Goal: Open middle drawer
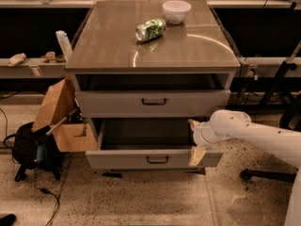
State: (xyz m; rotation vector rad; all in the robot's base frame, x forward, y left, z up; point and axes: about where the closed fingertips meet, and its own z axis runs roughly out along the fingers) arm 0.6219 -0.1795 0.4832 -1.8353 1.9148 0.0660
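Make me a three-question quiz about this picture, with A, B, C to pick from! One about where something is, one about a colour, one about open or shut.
1. Where is the gripper? A. beside the can B. at the middle drawer's right end C. at its left end
2. What colour is the can? A. red B. green C. blue
3. The middle drawer is: A. shut B. pulled out C. missing
Answers: B, it is by the drawer's right front corner; B, its side shows green; B, its dark inside is visible.
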